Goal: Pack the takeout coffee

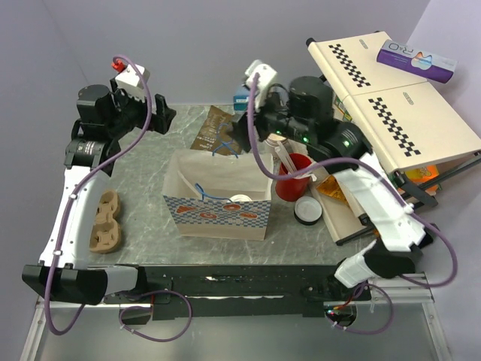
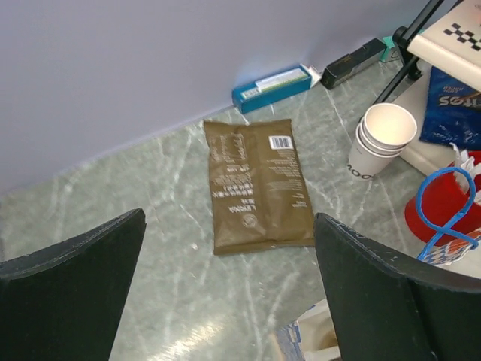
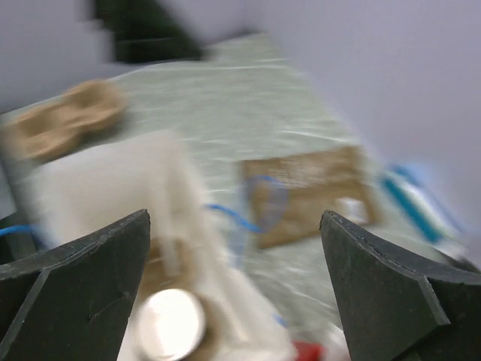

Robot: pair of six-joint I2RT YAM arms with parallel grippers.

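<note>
Your takeout coffee (image 1: pixel 239 199) sits upright in the paper bag (image 1: pixel 218 219) mid-bench — lid up, likely against spills; the right gripper (image 3: pixel 234 218) hangs above, spread and empty; the left gripper (image 2: pixel 229 216) — spread too — waits by the far-left corner.

The top external camera sits high above and behind the arm bases, looking down and forward so that the whole bench (image 1: pixel 143 214) shows, out to the far wall. The left wrist camera sits high above the bench surface, facing that wall between the left fingers (image 2: pixel 71 293), with the brown pouch (image 2: pixel 259 184) below and ahead. The right wrist camera, blurred, looks down between the right fingers (image 3: pixel 75 289) across the paper bag (image 3: pixel 113 188) toward the cardboard cup carrier (image 3: pixel 64 120) at the bench's left side. All three views share the brown pouch. The top and right wrist views also share the bag and carrier.
</note>
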